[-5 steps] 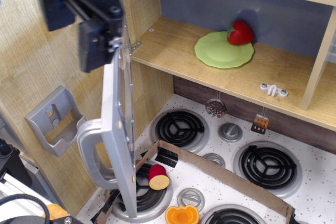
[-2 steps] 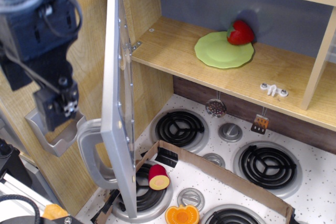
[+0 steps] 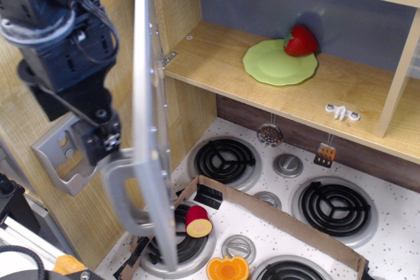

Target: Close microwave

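Observation:
The microwave's grey door [image 3: 149, 129] stands open and is seen nearly edge-on at the left of the wooden interior [image 3: 216, 63]. Its silver loop handle [image 3: 118, 191] sticks out to the left, low on the door. My gripper [image 3: 104, 141] hangs on the outer, left side of the door, just above the handle's top and close against the door face. Its fingers are wide open with nothing between them. A green plate [image 3: 279, 62] with a red strawberry [image 3: 300, 40] lies inside the microwave.
A small grey wall-mounted holder [image 3: 62, 159] is just left of the gripper. Below is a stove top with black coil burners [image 3: 224, 160], a cardboard strip [image 3: 275, 211], a cut red fruit [image 3: 198, 221] and an orange toy [image 3: 227, 269].
The gripper came down from the door's top to its outer left side, then moved right toward the door face and handle. The door has turned slightly toward closing.

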`<state>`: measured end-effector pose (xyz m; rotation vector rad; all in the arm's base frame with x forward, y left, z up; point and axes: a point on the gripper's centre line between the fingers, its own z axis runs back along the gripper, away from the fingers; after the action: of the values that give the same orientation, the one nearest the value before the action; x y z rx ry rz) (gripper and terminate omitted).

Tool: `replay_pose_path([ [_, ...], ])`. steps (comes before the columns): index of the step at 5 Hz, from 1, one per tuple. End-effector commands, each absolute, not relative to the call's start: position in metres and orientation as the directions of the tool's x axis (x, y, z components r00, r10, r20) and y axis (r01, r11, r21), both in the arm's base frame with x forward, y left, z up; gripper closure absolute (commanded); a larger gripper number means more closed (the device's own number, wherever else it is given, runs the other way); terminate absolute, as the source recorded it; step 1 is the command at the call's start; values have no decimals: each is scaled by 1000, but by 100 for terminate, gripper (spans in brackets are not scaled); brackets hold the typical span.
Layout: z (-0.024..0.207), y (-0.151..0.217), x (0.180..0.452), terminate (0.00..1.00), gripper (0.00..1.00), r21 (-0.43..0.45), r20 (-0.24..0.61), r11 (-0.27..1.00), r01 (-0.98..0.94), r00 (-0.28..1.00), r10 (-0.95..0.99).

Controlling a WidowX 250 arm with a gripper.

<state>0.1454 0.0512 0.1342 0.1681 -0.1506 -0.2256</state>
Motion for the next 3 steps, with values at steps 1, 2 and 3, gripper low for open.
replay_pose_path([
  [1,121,46,188,0,0,165,208,951,260,934,-291],
  [2,114,37,205,0,0,150,240,948,280,920,-310],
  [3,108,24,225,0,0,143,280,946,291,905,-321],
])
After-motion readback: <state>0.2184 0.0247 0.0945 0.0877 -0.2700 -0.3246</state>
